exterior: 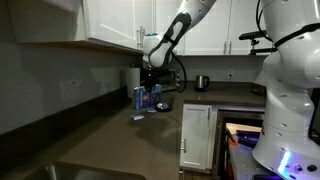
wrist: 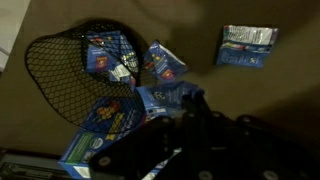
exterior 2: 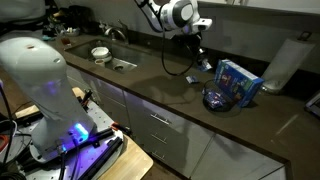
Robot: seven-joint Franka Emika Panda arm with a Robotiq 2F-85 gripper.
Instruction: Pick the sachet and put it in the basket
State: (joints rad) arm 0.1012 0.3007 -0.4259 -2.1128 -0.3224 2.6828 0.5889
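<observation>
Hand: dark bulk low in the wrist view, near the basket. Its fingers sit in shadow, nearly shut, and I cannot tell whether they grip anything.
Surface: dark brown counter carrying everything here.
Box: blue printed carton, just beside the basket.
Basket: round black wire mesh, open on top, with blue packets lying inside.
Sachet: small blue-and-white packet, flat on bare surface, well apart from the basket and alone.
Axis: its long side runs across the wrist view, a little tilted, with a pale strip along the upper edge and the printed face up.
Look-alike: another blue packet shows just at the fingertips, and whether it is held is unclear.
Handling: probably very light, thin and limp, with a slick wrapper that could slide or buckle under a press.
Hold: best pinched across the short width, fingers coming down either side of the long edges. It lies flat, so the tips would likely need to touch the surface to catch it.
</observation>
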